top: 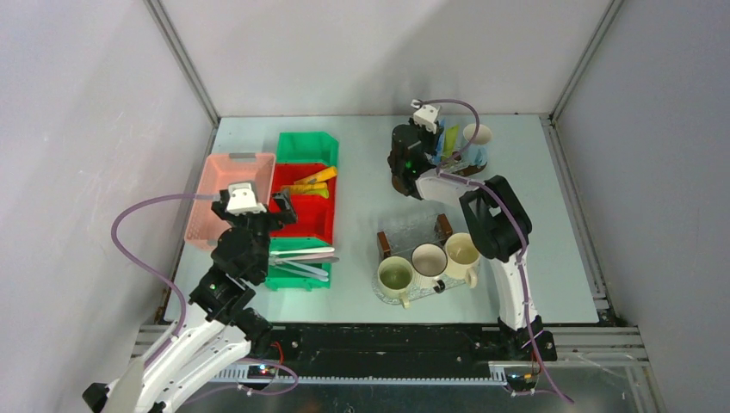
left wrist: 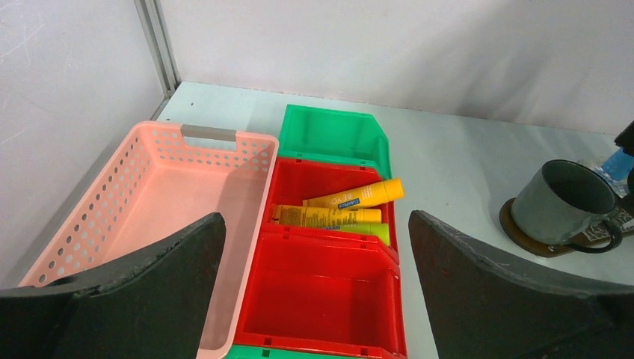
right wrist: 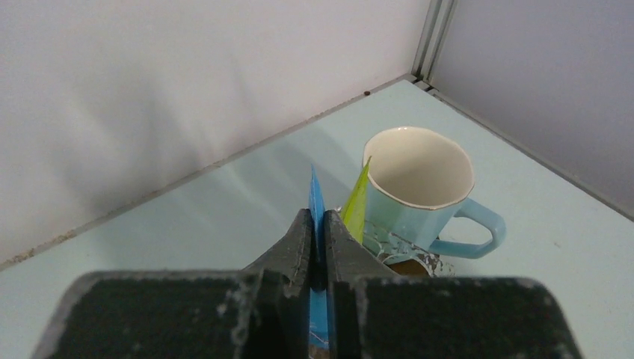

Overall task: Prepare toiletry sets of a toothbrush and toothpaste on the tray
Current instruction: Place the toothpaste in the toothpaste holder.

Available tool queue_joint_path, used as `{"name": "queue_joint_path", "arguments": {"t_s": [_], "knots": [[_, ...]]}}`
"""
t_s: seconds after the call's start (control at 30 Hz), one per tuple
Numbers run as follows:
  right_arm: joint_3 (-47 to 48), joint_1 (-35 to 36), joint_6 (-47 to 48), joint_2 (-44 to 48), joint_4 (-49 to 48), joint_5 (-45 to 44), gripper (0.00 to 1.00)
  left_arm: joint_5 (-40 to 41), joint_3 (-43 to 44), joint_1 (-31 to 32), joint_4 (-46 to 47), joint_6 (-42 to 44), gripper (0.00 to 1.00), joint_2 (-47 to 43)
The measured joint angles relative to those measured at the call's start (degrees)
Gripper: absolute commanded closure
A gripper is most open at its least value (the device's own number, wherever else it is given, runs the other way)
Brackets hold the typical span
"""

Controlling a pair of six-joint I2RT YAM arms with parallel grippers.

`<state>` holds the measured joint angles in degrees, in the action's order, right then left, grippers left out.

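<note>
Pink basket [left wrist: 149, 194]: sitting against the left side of the red bins [left wrist: 321, 307].
Left gripper [left wrist: 315, 221]: hovering above the red bins, fingers spreading wide and gripping nothing.
Toothpaste tubes [left wrist: 333, 217]: 3 lying in the rear red bin, two yellow-orange and one lime green.
Toothbrushes [top: 301, 255]: lying in the green bin [top: 297, 277] just in front of the red bins.
Tray [top: 413, 225]: sitting right of the red bins, carrying 3 mugs [top: 429, 260].
Dark mug [left wrist: 564, 202]: standing on a coaster, right of the red bins.
Right gripper [right wrist: 318, 224]: reaching well right of and behind the red bins, fingers pinching an upright blue tube [right wrist: 315, 196].
Green tube [right wrist: 356, 202]: standing just beside the blue tube.
Pale blue mug [right wrist: 419, 202]: sitting farthest right.
</note>
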<state>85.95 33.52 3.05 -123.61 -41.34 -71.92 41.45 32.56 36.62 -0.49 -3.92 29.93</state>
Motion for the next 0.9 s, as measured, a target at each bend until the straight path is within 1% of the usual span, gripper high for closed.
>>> {"name": "queue_joint_path", "arguments": {"t_s": [0.23,0.47,0.57,0.67,0.7,0.87,0.9], "knots": [[-1.1,0.0,-1.2,-0.4,0.8,-0.2,0.83,0.0,0.0,0.0,0.0,0.0,0.0,0.0],[-2.0,0.0,-1.2,-0.4,0.8,-0.5,0.79,0.0,0.0,0.0,0.0,0.0,0.0,-0.1],[-2.3,0.0,-1.2,-0.4,0.7,-0.6,0.73,0.0,0.0,0.2,0.0,0.0,0.0,-0.2],[-2.6,0.3,-1.1,-0.4,0.2,-0.6,0.64,0.0,-0.3,0.2,0.2,0.0,0.0,-0.4],[-2.8,0.4,-0.9,-0.4,-0.1,-0.6,0.62,0.0,-0.5,0.2,0.2,0.0,0.0,-0.4],[-3.6,1.4,4.1,-0.4,-5.0,-1.4,0.47,-0.1,-1.1,0.2,0.2,0.0,0.0,-0.4],[-3.7,1.8,5.6,-0.4,-6.4,-1.6,0.45,0.0,-1.1,0.2,0.2,0.0,0.0,-0.4]]}}
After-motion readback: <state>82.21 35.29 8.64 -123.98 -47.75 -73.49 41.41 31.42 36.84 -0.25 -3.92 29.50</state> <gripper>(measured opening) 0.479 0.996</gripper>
